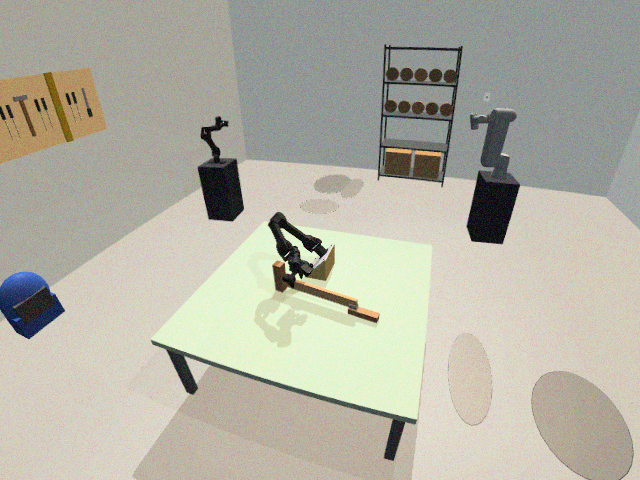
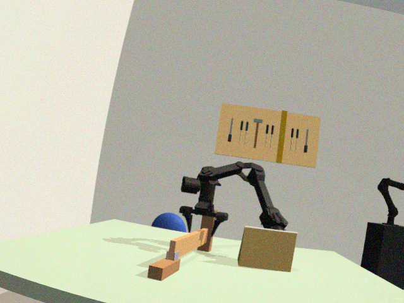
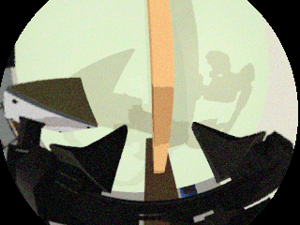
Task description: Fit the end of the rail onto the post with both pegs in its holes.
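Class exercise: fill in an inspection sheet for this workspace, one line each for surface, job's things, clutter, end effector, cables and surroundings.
Surface: pale green table.
Job's things: rail spans from post to bracket on footboard block; pegs not visible.
Clutter: brown box beside arm.
End effector: end effector open, straddling rail's post end, holding nothing.
Cables: nothing seen.
Surroundings: tool board, shelf rack, two other arms on pedestals, blue object.
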{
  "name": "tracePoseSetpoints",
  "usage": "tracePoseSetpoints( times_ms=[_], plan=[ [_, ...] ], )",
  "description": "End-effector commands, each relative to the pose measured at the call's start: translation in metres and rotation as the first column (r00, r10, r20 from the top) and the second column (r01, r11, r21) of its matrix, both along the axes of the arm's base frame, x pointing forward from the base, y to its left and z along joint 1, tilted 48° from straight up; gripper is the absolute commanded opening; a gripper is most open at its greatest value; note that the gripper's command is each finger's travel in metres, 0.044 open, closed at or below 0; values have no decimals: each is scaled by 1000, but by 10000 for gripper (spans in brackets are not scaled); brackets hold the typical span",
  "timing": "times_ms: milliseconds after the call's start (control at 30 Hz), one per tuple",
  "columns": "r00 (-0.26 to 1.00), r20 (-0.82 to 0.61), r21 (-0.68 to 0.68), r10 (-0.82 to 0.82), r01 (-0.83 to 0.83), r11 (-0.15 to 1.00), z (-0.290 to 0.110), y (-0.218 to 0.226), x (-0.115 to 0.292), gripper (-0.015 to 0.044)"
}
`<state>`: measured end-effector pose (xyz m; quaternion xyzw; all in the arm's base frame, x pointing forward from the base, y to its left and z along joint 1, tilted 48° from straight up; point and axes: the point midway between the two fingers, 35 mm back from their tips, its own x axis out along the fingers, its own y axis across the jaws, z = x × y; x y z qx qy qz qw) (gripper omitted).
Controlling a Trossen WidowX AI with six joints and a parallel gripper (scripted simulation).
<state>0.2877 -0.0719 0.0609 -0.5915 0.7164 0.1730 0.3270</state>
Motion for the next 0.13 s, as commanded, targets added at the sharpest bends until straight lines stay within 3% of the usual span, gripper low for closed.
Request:
tracePoseSetpoints(
  times_ms=[0,100],
  plan=[
    [1000,-4,2,-6,6,1000,-2,2,1,440],
    [1000,-4,2,-6,6,1000,-2,2,1,440]
  ],
)
